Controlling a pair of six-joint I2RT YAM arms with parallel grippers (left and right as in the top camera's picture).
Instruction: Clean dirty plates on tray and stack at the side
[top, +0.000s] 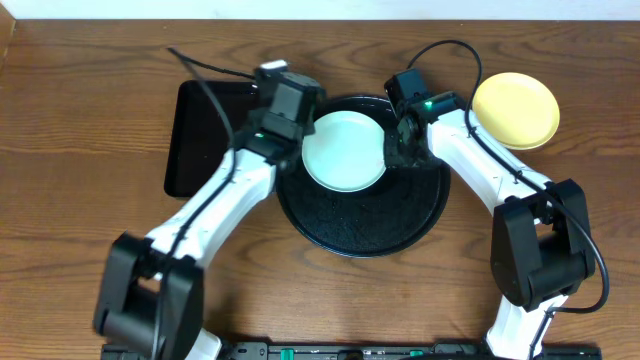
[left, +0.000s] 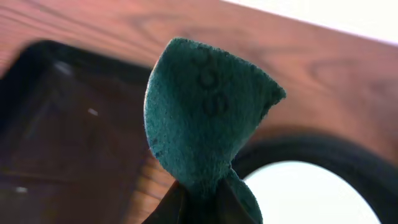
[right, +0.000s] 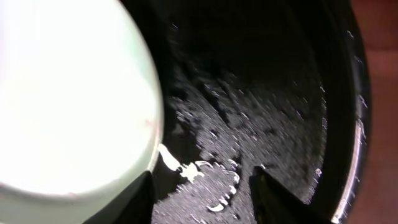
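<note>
A pale mint-white plate (top: 343, 150) lies on the far part of the round black tray (top: 360, 225). It looks clean apart from a faint mark. A pale yellow plate (top: 515, 110) sits on the table to the right of the tray. No third plate is in view. My left gripper (top: 292, 100) hovers at the plate's far left edge, shut on a dark green scouring pad (left: 205, 118). My right gripper (top: 405, 140) is open and low over the tray at the plate's right edge. In the right wrist view, its left finger is beside the plate (right: 68, 93).
A rectangular black tray (top: 205, 135) lies left of the round tray, also in the left wrist view (left: 62, 124). The round tray's floor (right: 261, 124) is wet with droplets. Bare wooden table surrounds everything.
</note>
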